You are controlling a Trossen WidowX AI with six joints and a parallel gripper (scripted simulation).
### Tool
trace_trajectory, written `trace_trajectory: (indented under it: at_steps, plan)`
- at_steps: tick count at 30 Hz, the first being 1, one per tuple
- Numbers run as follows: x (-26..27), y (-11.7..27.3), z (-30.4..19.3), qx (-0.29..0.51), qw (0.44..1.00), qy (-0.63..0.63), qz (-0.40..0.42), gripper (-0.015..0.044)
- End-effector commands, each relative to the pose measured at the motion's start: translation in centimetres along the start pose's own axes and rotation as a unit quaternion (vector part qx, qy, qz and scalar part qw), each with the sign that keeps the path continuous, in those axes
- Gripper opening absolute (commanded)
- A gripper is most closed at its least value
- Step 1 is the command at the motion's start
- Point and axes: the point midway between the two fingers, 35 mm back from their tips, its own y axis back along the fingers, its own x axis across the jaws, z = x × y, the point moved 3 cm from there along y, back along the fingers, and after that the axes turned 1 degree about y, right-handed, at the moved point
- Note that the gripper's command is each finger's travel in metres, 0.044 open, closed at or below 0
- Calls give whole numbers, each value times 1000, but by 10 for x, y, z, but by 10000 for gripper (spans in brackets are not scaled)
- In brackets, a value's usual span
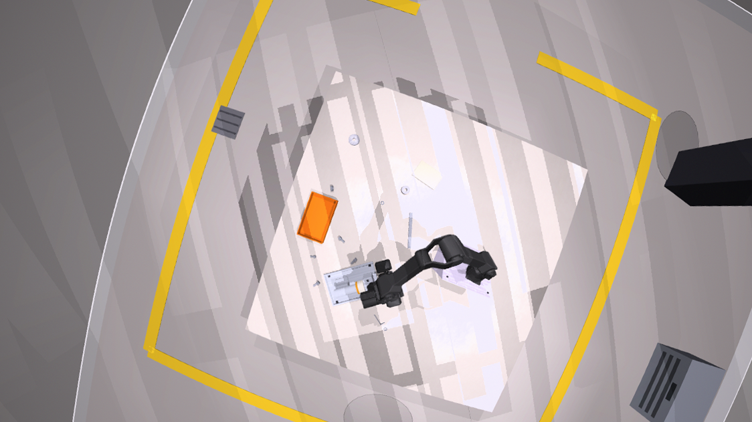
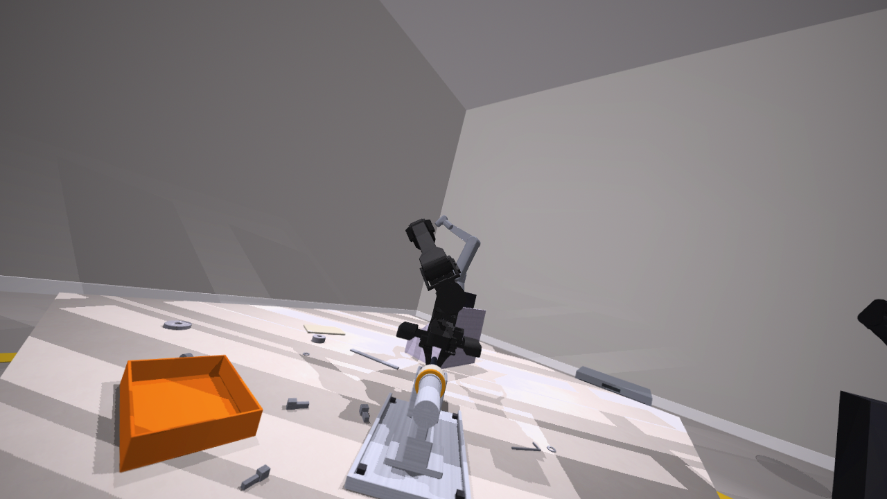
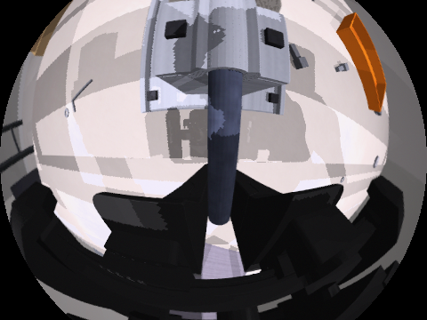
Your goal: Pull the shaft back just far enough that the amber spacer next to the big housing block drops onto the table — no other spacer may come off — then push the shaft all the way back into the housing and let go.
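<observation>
My gripper point(image 1: 372, 285) point(image 2: 436, 360) point(image 3: 216, 169) is shut on the dark blue-grey shaft point(image 3: 224, 116), with its fingertips on either side of it near the free end. The shaft's far end meets the big light-grey housing block point(image 3: 231, 40) in the wrist view. The amber spacer point(image 1: 357, 289) point(image 2: 429, 369) shows as a ring around the grey cylindrical part point(image 2: 426, 403), on the gripper's side of the fixture. It is hidden in the wrist view. The grey base plate point(image 1: 337, 298) point(image 2: 372, 475) lies under the assembly. No amber spacer shows on the table. Other spacers cannot be made out.
An open orange tray point(image 1: 317, 217) point(image 2: 186, 446) point(image 3: 366, 67) stands beside the fixture. Bolts point(image 2: 297, 403) point(image 2: 364, 410) lie between them. A hex key point(image 2: 527, 448) point(image 3: 81, 91) and a small ring point(image 2: 551, 448) lie on the other side. A thin rod point(image 1: 410, 231) point(image 2: 373, 358) lies farther back.
</observation>
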Motion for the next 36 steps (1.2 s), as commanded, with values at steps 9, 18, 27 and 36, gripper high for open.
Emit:
trace_trajectory:
  at_steps: [9, 18, 27, 36]
  plan:
    - [0, 0, -2, 1, 1000, 0, 0, 0]
    - [0, 0, -3, 1, 1000, 0, 0, 0]
    - [0, 0, -5, 1, 1000, 0, 0, 0]
    - [0, 0, -6, 1, 1000, 0, 0, 0]
